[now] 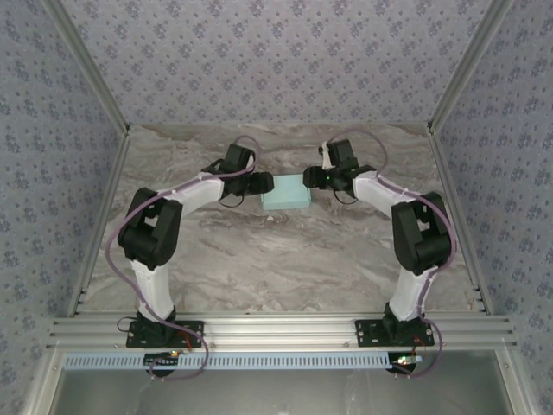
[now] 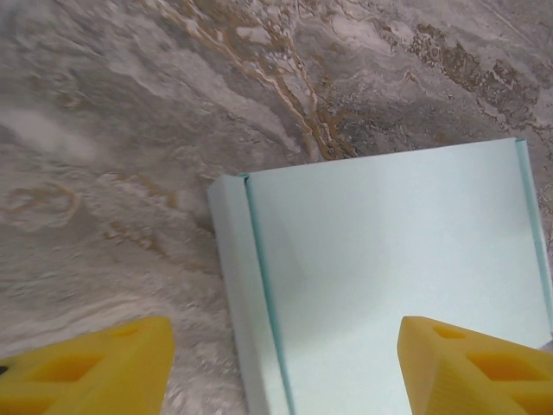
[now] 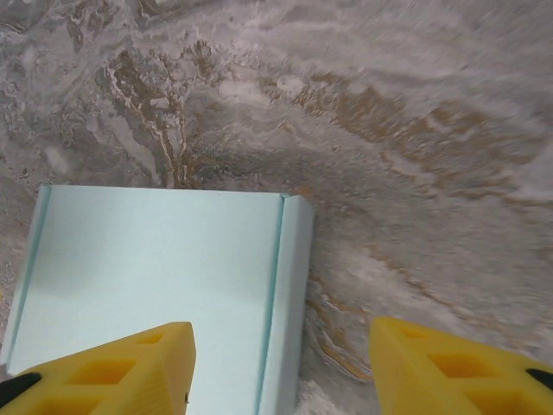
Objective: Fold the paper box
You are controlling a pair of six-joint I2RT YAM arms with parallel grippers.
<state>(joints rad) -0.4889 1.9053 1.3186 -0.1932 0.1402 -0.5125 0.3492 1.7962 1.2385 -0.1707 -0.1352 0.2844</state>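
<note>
The paper box (image 1: 285,192) is a pale turquoise, closed rectangular box lying flat on the marble table, far centre. My left gripper (image 1: 263,183) sits at its left end and my right gripper (image 1: 306,179) at its right end. In the left wrist view the paper box (image 2: 389,277) has its left side wall under the open left gripper (image 2: 285,372); one yellow finger (image 2: 86,367) hangs over the table, the other over the lid. In the right wrist view the open right gripper (image 3: 281,372) straddles the right edge of the paper box (image 3: 155,277) the same way. Neither gripper holds anything.
The marble table (image 1: 276,259) stretches bare towards the arm bases. Patterned walls and aluminium frame rails (image 1: 95,216) close it in at the left, right and back.
</note>
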